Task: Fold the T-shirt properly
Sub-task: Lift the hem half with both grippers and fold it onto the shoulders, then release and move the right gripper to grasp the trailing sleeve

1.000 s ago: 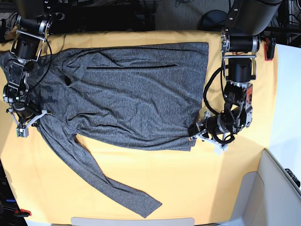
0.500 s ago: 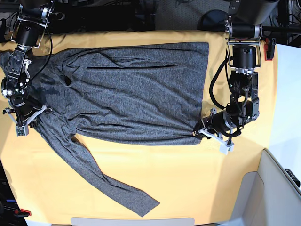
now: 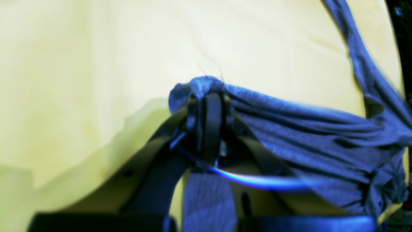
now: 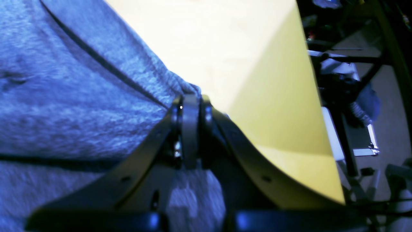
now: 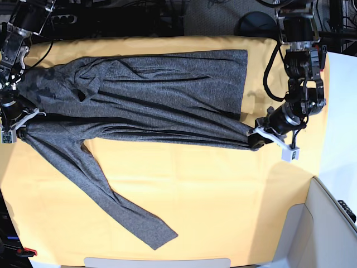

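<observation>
The charcoal-grey T-shirt (image 5: 156, 95) lies stretched lengthwise across the yellow cloth, neck end to the left and hem to the right. My left gripper (image 5: 255, 139) is shut on the near hem corner, and in the left wrist view its fingers (image 3: 210, 106) pinch a bunched fold of fabric (image 3: 305, 129). My right gripper (image 5: 23, 119) is shut on the near shoulder at the left edge; in the right wrist view the fingers (image 4: 190, 122) clamp the shirt's edge (image 4: 80, 106). One long sleeve (image 5: 111, 201) trails loose toward the front.
The yellow cloth (image 5: 212, 195) covers the table. A white surface (image 5: 340, 111) and a grey bin (image 5: 329, 223) flank the right side. Dark equipment and cables (image 5: 167, 17) line the back edge. In the right wrist view the table edge (image 4: 315, 106) drops off to the floor.
Both grippers have moved outward, apart from each other, each keeping its hold. The shirt's near edge has been pulled taut and straighter, and the loose sleeve has shifted left.
</observation>
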### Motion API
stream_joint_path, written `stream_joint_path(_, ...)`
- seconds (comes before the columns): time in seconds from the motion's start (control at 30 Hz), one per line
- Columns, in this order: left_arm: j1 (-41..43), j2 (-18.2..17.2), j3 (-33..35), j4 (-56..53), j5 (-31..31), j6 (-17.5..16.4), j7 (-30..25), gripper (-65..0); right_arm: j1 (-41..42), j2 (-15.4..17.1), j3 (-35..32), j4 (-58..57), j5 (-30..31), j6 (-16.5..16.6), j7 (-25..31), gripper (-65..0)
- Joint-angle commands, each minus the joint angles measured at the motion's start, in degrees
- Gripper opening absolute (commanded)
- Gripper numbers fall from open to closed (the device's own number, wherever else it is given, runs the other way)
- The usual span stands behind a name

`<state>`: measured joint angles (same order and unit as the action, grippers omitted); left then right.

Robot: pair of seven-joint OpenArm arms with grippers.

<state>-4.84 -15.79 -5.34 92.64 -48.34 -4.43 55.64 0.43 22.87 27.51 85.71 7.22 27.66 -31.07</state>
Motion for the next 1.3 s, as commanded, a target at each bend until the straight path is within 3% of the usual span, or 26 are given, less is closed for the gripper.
stream_joint_path(0.0, 0.3, -0.5, -0.9, 2.5, -0.6, -0.5, -1.0, -64.5, 0.1, 1.4, 0.8, 1.6, 0.4, -0.4, 1.4, -65.0)
stream_joint_path(0.23, 8.1, -0.5, -2.1, 9.7, -0.5, -0.5, -1.0, -64.4, -4.3, 1.3, 1.7, 4.6, 0.5, -0.4, 1.4, -65.0)
stream_joint_path(0.6, 13.9, -0.4, -1.6, 10.0, -0.4, -0.5, -1.0, -64.2, -6.5, 1.0, 1.4, 4.0, 0.3, -0.5, 1.0, -64.8)
stream_joint_path(0.7, 13.9, -0.4, -1.5, 9.9, -0.4, -0.3, 2.2, -62.0, -6.5, 1.0, 1.1, 3.8, 0.2, -0.5, 1.0, -64.0)
stream_joint_path(0.83, 13.6, -0.3, -1.9, 9.9, -0.3, -0.2, 7.6, -55.2, -6.5, 1.0, 1.1, 1.6, 0.2, -0.6, 1.0, -52.5)
stream_joint_path(1.0, 13.6, -0.3, -2.1, 9.9, -0.3, -0.2, 8.8, -46.9, -6.6, 0.9, 1.0, 1.3, 0.3, -0.6, 1.0, -37.3)
stream_joint_path(1.13, 13.4, -0.5, -2.2, 10.2, -0.4, -0.1, 9.0, -46.4, -6.1, 1.3, 1.6, 1.4, 0.3, -0.7, 1.0, -33.8)
stream_joint_path(1.27, 11.8, -0.9, -5.9, 13.5, -0.5, -0.1, 13.5, -46.4, -3.4, 2.0, 4.4, 1.6, 0.3, -0.7, 1.0, -33.8)
